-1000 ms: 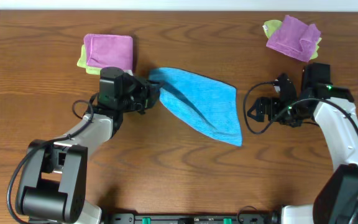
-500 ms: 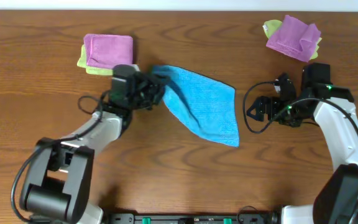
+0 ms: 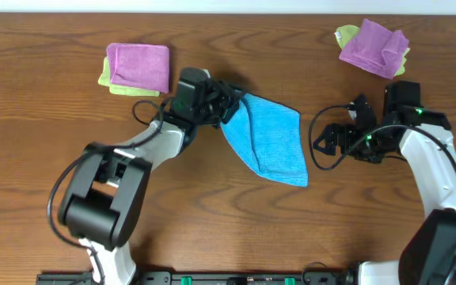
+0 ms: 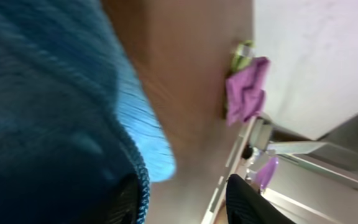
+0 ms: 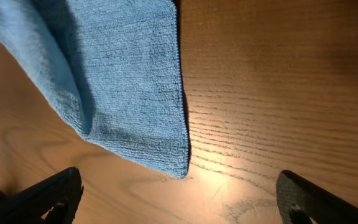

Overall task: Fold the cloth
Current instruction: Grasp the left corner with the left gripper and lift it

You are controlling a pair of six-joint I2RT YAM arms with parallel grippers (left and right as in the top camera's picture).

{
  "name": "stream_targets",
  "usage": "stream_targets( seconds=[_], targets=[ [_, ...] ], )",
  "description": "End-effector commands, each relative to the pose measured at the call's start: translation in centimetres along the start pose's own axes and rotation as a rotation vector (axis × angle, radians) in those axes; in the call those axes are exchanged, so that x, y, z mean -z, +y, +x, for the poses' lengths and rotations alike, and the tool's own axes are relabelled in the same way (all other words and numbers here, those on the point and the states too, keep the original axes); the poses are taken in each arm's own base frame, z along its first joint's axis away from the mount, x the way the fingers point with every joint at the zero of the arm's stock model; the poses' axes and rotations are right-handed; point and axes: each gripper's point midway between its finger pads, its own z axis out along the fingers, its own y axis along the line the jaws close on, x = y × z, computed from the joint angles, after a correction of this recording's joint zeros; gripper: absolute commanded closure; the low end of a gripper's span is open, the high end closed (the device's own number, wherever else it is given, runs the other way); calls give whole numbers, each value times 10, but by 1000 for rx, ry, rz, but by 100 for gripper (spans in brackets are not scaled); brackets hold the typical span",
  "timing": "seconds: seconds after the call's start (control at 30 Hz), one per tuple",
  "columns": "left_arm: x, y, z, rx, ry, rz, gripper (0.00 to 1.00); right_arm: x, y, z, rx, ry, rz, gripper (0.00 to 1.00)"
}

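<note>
The sky-blue cloth [image 3: 271, 138] lies partly folded on the wooden table [image 3: 212, 206], one corner lifted and carried over the rest. My left gripper [image 3: 232, 99] is letting go of that corner at the cloth's upper left. In the left wrist view the cloth [image 4: 55, 93] fills the left side and drapes over one finger of the gripper [image 4: 185, 202]. My right gripper [image 3: 327, 141] is open and empty just right of the cloth. In the right wrist view its fingers [image 5: 179, 199] spread wide below the cloth's lower corner [image 5: 117, 74].
A purple cloth [image 3: 138, 65] on a yellow-green cloth [image 3: 105, 79] lies at the back left. Another purple cloth [image 3: 373, 43] on a yellow-green one [image 3: 345, 34] lies at the back right and also shows in the left wrist view [image 4: 247, 90].
My left gripper has moved right with the cloth's corner, dragging the left part over the rest; the cloth is now narrower. The right arm has not moved.
</note>
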Motion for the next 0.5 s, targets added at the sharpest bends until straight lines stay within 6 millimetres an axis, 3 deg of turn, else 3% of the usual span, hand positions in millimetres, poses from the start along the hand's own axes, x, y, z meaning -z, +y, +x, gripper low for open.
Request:
stream_targets(
  seconds=[0.0,0.2,0.23,0.33,0.47],
  targets=[
    [-5,3,-13,-32,-12,-7,53,0,6,3,-6,4,-20,1],
    [-14,14,-29,-42,-39,-27,44,0,6,3,-5,4,-20,1],
    [-16,15,-29,-50,-31,-29,40,0,6,3,-5,3,-20,1],
    [-21,19,-24,-68,5,-36,11,0,6,3,-6,4,-20,1],
    [-17,20,-17,-160,78,-23,3,0,6,3,-6,5,-20,1]
  ],
)
